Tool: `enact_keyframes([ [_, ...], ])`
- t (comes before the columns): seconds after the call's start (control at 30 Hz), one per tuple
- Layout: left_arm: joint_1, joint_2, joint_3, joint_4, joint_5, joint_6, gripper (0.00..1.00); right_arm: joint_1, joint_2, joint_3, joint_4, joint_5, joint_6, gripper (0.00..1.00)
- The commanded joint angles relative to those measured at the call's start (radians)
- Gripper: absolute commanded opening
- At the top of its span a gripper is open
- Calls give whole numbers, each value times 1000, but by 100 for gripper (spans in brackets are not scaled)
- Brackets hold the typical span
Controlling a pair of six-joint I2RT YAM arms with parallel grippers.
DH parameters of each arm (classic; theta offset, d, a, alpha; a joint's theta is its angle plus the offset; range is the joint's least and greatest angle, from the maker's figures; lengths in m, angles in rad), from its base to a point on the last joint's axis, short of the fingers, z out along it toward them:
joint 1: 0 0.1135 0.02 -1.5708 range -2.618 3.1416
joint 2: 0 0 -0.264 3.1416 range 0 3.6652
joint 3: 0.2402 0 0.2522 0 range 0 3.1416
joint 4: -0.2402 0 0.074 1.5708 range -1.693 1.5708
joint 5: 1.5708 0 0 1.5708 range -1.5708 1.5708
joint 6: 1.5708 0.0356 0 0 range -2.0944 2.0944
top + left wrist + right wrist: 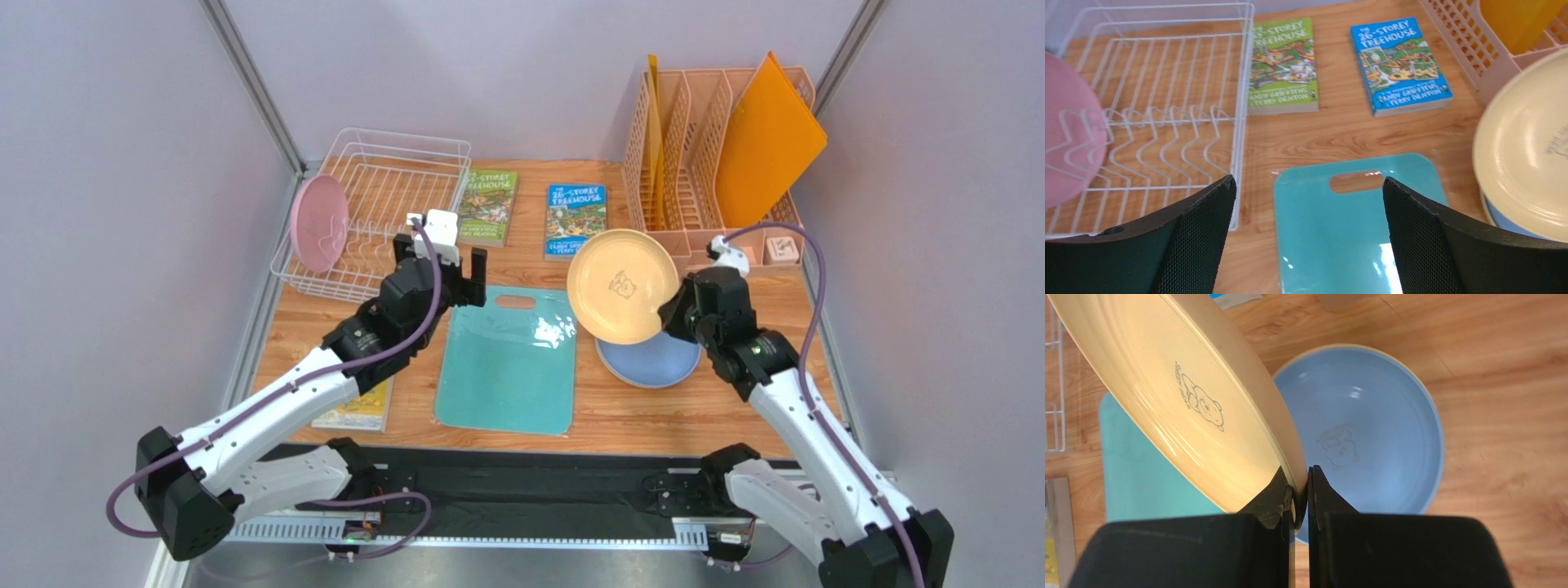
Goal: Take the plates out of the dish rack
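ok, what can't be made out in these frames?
Blue plate, top view: largely covered by the tilted yellow plate; anything beneath it can't be told.
Pink plate, left wrist view: cut off by the left edge, dish rack wires across it.
Book at near left, top view: mostly hidden under the left arm.

The yellow plate point(622, 286) hid the far part of the blue plate point(656, 363) from above. The left arm point(294, 386) covered much of a near-left book point(371, 406). The left wrist view's left edge cropped the pink plate point(1069, 135).
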Motion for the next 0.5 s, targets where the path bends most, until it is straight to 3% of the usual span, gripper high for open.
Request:
enact_keyframes([
  [0.0,-1,-18,11,87,-170,156,94,-3,-131,-61,-143,173,142,0],
  [0.2,4,-30,16,95,-163,174,96,-3,-182,-126,-200,256,223,0],
  [0.47,41,-50,4,66,-140,164,99,-3,-159,-202,-159,190,229,1],
])
